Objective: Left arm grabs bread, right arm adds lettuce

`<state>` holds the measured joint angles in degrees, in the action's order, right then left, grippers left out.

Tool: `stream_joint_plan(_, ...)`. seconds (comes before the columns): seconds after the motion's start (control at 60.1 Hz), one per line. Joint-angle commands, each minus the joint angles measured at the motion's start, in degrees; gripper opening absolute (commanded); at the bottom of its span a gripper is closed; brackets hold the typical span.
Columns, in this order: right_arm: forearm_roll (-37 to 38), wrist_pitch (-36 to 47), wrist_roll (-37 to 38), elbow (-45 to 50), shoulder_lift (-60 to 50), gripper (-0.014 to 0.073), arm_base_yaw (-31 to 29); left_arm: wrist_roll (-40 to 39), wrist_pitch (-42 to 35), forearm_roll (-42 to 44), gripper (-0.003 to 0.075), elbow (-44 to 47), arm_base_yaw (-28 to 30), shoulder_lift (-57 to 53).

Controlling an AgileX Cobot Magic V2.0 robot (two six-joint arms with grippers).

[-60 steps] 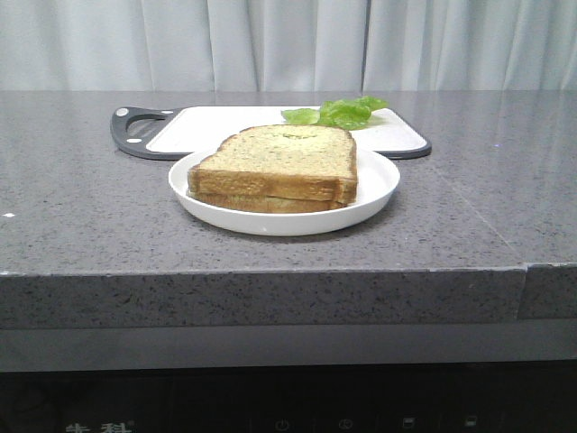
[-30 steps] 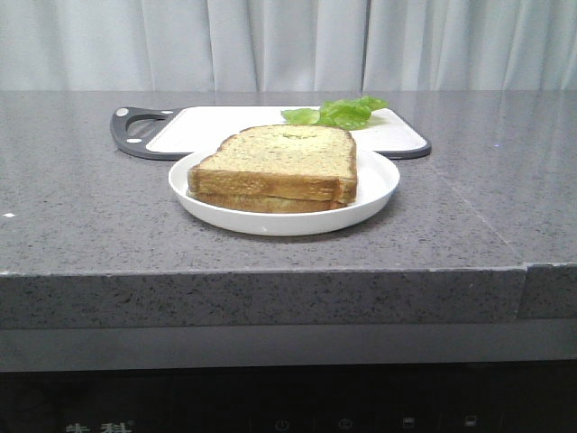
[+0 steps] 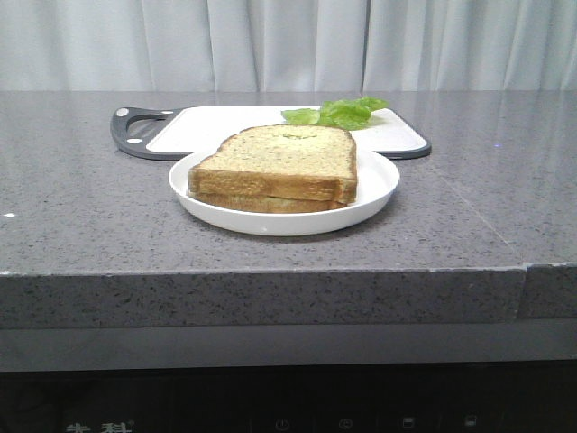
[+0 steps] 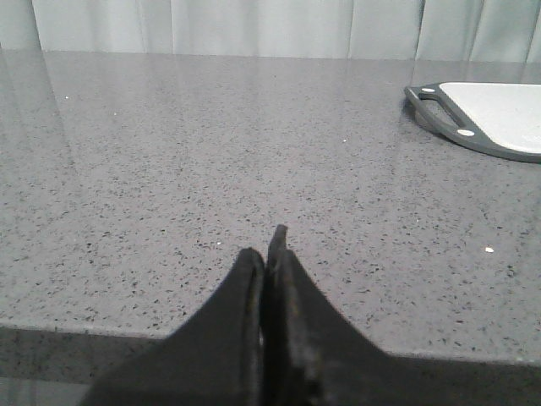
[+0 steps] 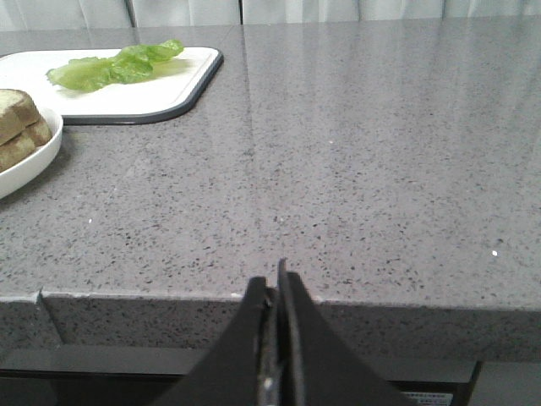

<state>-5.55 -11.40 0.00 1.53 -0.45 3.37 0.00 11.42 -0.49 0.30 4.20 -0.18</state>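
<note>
Looking forward over a grey speckled counter, the front view shows a white plate near the middle holding two stacked slices. The upper one is the bread, toasted brown with a thick crust and a small green mark on its top; it lies on a paler, flatter slice. Behind the plate lies a white cutting board with a dark rim and handle, and the lettuce rests on the board's right part. Pale curtains hang at the back. Neither arm appears in this view.

From the left wrist camera, the left gripper hangs at the counter's near edge with its two black fingers pressed together and nothing between them. The cutting board's handle corner shows far off.

From the right wrist camera, the right gripper is likewise closed and empty, at the counter's front edge. The lettuce, the board and a bit of the plate with both slices lie well apart from it.
</note>
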Motion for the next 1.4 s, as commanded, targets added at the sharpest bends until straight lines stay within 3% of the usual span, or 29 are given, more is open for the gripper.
stream_joint_plan(0.0,0.2,4.4,0.0,-0.1,-1.4,-0.0062,-0.5,-0.8,-4.9,-0.4,-0.002,0.3,-0.3,-1.1)
stream_joint_plan(0.599,-0.1,5.0,0.0,-2.9,-1.4,-0.0062,-0.5,-1.0,-10.0,-1.4,-0.0021,-0.7,-0.3,-1.1)
stream_joint_plan(0.765,2.3,-4.9,-0.4,-14.8,0.2,-0.0062,-0.5,-1.0,-2.8,-3.5,-0.0021,-11.2,-0.3,2.1)
stream_joint_plan(0.998,2.9,-6.4,-0.4,-28.6,12.0,-0.0062,-0.5,-1.0,6.5,-3.5,-0.0021,-27.6,-0.3,18.0)
stream_joint_plan(1.265,2.9,-9.3,-0.4,-34.1,20.9,-0.0056,-0.5,-1.0,5.9,-2.4,-0.002,-32.2,-0.3,25.6)
stream_joint_plan(1.348,2.9,-9.3,-0.4,-34.1,20.9,0.0003,-0.5,-1.0,5.9,-2.4,0.0,-32.2,-0.3,25.6)
stream_joint_plan(1.381,2.9,-9.3,-0.4,-34.1,20.9,0.0057,-0.5,-1.0,5.8,-2.4,0.0043,-32.2,-0.3,25.6)
